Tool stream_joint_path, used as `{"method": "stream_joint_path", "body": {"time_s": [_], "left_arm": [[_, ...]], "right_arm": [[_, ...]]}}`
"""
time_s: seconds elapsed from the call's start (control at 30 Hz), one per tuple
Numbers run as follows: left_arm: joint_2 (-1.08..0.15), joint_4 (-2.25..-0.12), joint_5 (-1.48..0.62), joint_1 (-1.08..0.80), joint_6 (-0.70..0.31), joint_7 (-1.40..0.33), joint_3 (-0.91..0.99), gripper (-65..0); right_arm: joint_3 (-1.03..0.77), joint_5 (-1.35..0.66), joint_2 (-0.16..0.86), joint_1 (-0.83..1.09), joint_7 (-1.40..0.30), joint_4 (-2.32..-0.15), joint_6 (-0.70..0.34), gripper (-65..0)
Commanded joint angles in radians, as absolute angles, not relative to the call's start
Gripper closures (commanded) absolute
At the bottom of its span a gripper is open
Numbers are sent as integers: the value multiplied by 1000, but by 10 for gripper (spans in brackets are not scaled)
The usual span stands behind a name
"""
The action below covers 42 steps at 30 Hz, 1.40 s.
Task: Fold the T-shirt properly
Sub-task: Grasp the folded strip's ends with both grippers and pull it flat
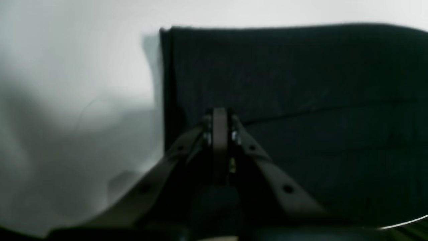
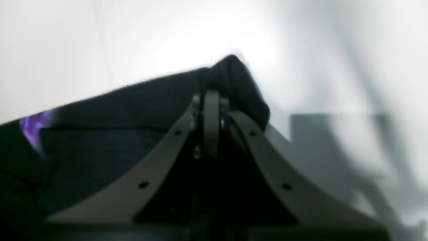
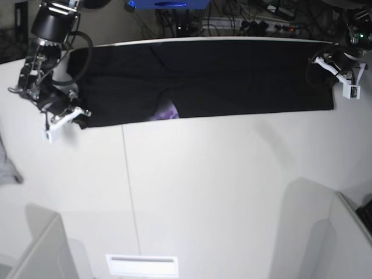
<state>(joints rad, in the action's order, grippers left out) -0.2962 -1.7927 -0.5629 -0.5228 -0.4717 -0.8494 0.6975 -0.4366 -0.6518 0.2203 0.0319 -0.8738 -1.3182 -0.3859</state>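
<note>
A: Across the far edge of the white table (image 3: pixel 203 192): one large black cloth T-shirt (image 3: pixel 232 75), laid as a long band, a purple patch of print showing at its near hem.

B: Grippers?

A: Left gripper (image 1: pixel 219 115) closed over the shirt's end, right gripper (image 2: pixel 210 100) closed at the opposite bunched corner; whether cloth is pinched, unclear.

B: Step?

A: Likely end-grasp; next, lift evenly, fold over.

The T-shirt (image 3: pixel 232 75) lies stretched as a long black band across the top of the white table (image 3: pixel 203 192). A small purple patch shows at its lower edge, left of centre. The right gripper (image 3: pixel 61 118), at the upper left of the frame, meets the cloth's left end. The left gripper (image 3: pixel 343 72), at the upper right, meets its right end. Cables (image 3: pixel 256 20) clutter the background beyond the table's far edge.
</note>
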Motion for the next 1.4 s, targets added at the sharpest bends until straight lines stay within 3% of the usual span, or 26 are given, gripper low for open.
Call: {"method": "stream_joint_path", "body": {"time_s": [0.0,0.13,0.37,0.53,0.77,1.07,1.27,1.37], "left_arm": [[-311,-1807,-575,-527,-473,-829,705,0],[-311,-1810,-575,-527,-473,-829,705,0],[-302,-1805,-575,-527,-473,-829,704,0],[-283,-1781,-541,-498,-470,-829,685,0],[-222,-1758,-340,-455,-475,-828,611,0],[-214,-1687,-302,-398,-472,-828,572,0],[-213,-1615,-302,-311,-466,-828,513,0],[-211,-1584,-302,-260,-414,-828,473,0]], "right_arm": [[-440,-630,239,12,-858,-1300,-380,0],[-443,-633,252,15,-846,-1300,-381,0],[-440,-633,208,139,-957,-1739,-380,0],[-440,-631,145,220,-1063,-1854,-380,0],[-438,-630,127,262,-1056,-1742,-380,0],[-440,-343,137,139,-940,-1484,-381,0],[-443,-266,143,59,-918,-1400,-381,0],[-441,-234,139,27,-918,-1392,-381,0]]}}
